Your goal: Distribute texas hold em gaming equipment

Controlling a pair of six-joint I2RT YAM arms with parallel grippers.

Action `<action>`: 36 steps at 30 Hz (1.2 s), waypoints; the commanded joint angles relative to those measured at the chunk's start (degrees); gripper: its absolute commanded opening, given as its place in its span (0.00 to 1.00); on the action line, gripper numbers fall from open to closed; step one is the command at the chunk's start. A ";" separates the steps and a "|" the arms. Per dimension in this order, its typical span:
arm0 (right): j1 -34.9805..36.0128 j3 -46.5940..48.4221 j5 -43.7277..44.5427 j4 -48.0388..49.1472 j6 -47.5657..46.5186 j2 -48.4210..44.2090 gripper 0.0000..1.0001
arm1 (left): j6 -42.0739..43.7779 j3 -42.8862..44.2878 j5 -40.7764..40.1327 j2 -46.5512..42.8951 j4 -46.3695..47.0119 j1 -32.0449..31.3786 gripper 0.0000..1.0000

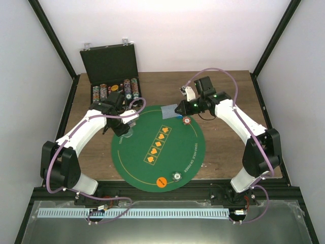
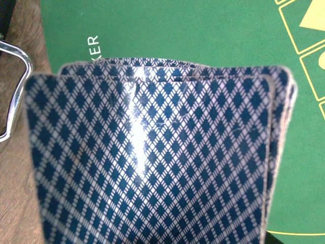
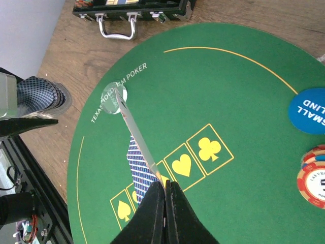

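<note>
Splayed deck (image 2: pixel 152 162) clamped in the left gripper (image 1: pixel 123 129) could slide loose; right gripper (image 3: pixel 165 184) pinches one card (image 3: pixel 141 170) edgewise.

walls (image 1: pixel 167 35): plain pale panels box you in at the back and both sides.
frame posts (image 1: pixel 53 35): black bars slant up the corners.
worktop (image 1: pixel 223 147): brown wood grain, matt.
rail (image 1: pixel 152 195): black, along your near edge.
metal sheet (image 1: pixel 162 231): dull grey below the rail, crossed by a white slotted strip (image 1: pixel 152 212).
light: even and soft; your shadows on the wood are faint.
</note>
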 commanded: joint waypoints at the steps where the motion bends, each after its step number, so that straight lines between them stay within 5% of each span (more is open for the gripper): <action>1: -0.35 3.96 2.95 -2.44 -1.81 0.71 0.01 | -0.77 -0.18 -0.20 0.47 0.71 0.33 0.38; 36: -0.35 0.02 12.66 -12.81 -4.27 -8.57 0.01 | -0.97 -0.01 0.50 0.57 0.53 0.32 0.38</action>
